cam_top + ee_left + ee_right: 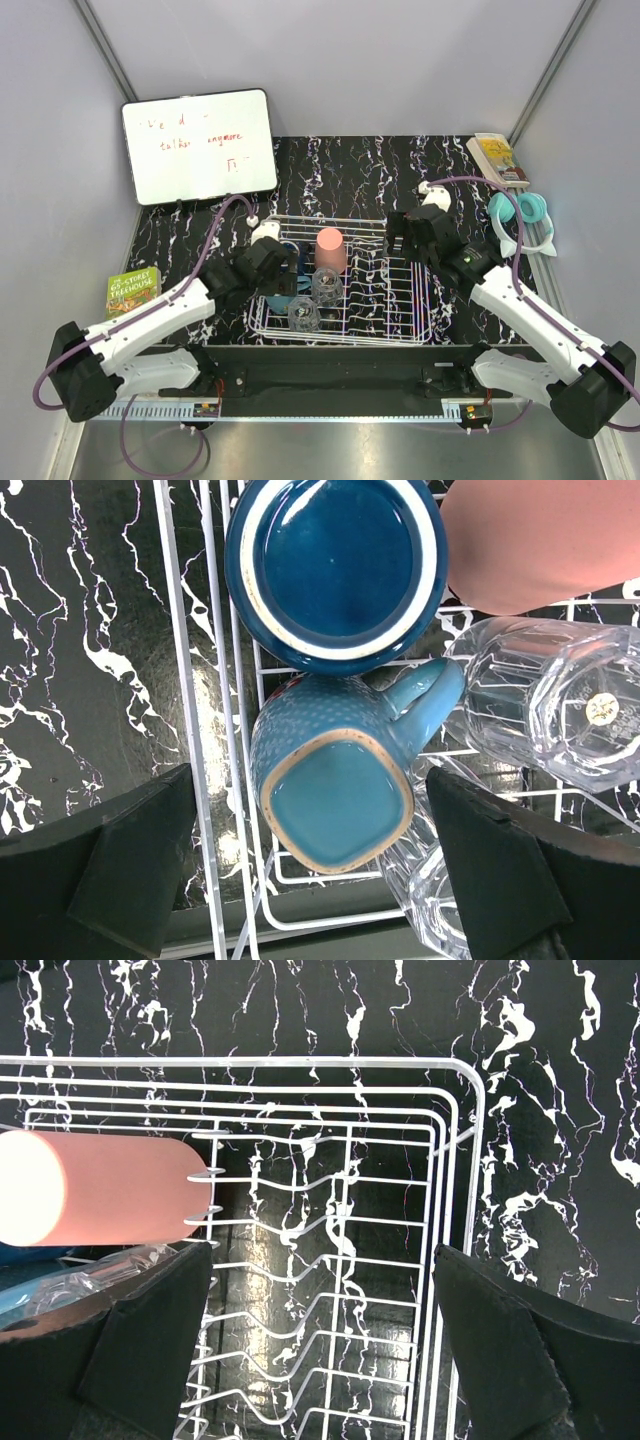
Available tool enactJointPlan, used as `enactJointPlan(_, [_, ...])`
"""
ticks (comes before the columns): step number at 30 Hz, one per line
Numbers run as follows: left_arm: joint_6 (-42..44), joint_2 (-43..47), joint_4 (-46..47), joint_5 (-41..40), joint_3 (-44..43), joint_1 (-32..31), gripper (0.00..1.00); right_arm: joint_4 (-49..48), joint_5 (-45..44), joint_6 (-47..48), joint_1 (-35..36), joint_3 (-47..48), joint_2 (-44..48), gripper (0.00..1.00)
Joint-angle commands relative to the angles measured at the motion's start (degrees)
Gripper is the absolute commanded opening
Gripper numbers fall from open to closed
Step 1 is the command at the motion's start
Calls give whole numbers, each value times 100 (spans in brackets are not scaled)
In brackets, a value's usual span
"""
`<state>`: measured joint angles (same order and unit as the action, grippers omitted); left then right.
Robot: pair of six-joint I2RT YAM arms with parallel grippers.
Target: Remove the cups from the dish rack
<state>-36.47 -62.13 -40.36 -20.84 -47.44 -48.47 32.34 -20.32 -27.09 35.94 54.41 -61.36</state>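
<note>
The white wire dish rack (405, 300) sits mid-table. In its left half stand a salmon-pink tumbler (331, 250) and two clear glass cups (326, 284) (303, 314). My left gripper (285, 272) hovers open over the rack's left end. In the left wrist view its fingers (130, 870) straddle the upside-down teal mug (335, 800) without touching it. The dark blue cup (335, 570) lies beyond the mug, and a clear glass (550, 710) sits to the right. My right gripper (320, 1350) hangs open over bare rack wires (340, 1220), with the pink tumbler (100, 1188) to its left.
A whiteboard (200, 147) leans at the back left. A green book (133, 292) lies at the left table edge, another book (497, 158) at the back right, and teal rings (520, 210) beside it. Grey walls close in both sides.
</note>
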Motion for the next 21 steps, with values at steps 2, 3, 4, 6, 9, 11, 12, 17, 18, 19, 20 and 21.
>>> enactJointPlan(2, [-141,-115,520,71,94,-49,99,-166,-87,-77,27,-71,98,100])
enactJointPlan(3, [-133,-124,546,71,112,-49,99,-166,-87,-86,27,-80,90,100])
enactJointPlan(4, [-124,-150,590,71,130,-49,99,-184,-78,-94,27,-97,89,100])
enactJointPlan(6, [-115,-194,643,71,156,-49,99,-184,-69,-103,27,-106,81,100])
enactJointPlan(9, [-97,-282,775,115,200,-49,98,-193,-60,-130,27,-124,63,100])
enactJointPlan(11, [-97,-352,872,176,226,-49,96,-184,-51,-130,18,-141,54,100])
enactJointPlan(12, [-106,-405,907,212,226,-49,95,-193,-60,-138,27,-150,54,100])
enactJointPlan(17, [-168,-467,1004,335,270,-49,89,-184,-78,-156,27,-194,72,100])
enactJointPlan(18, [-159,-458,1004,326,270,-49,89,-193,-86,-156,18,-212,72,100])
enactJointPlan(19, [-150,-449,986,309,279,-49,89,-193,-87,-156,27,-212,63,100])
enactJointPlan(20, [-159,-423,969,248,279,-49,91,-184,-78,-165,27,-212,63,100])
enactJointPlan(21, [-185,-406,942,195,271,-49,93,-193,-69,-165,27,-203,54,100])
